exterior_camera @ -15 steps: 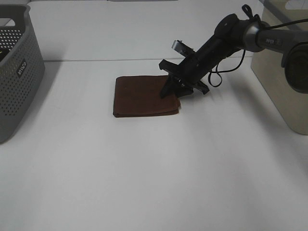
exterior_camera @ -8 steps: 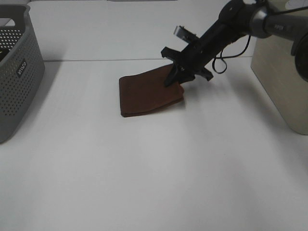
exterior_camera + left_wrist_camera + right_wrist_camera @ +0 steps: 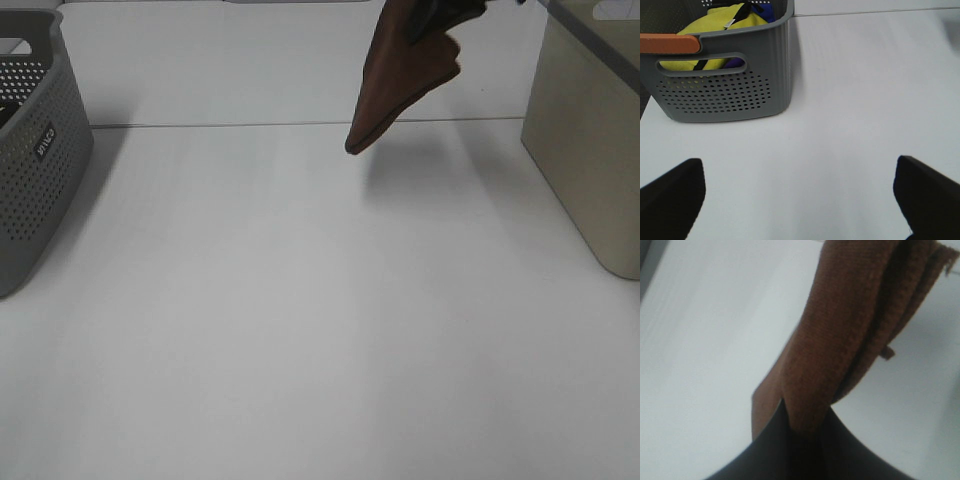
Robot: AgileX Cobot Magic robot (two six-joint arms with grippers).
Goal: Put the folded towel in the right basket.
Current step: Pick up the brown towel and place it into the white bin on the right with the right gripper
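Note:
The folded brown towel (image 3: 400, 75) hangs in the air at the top of the exterior view, left of the beige right basket (image 3: 590, 140). Its lower corner dangles above the back of the white table (image 3: 320, 320). My right gripper (image 3: 436, 10) is shut on the towel's upper edge and is mostly cut off by the top of the frame. In the right wrist view the towel (image 3: 855, 330) hangs in layers from the pinched black fingers (image 3: 775, 445). My left gripper (image 3: 800, 200) is open and empty over bare table.
A grey perforated basket (image 3: 35, 150) stands at the left edge. In the left wrist view this basket (image 3: 725, 95) holds yellow and blue cloth. The beige basket's near wall rises tall at the right edge.
My right gripper has lifted the towel off the table, up and to the right toward the beige basket. The towel now hangs free instead of lying flat.

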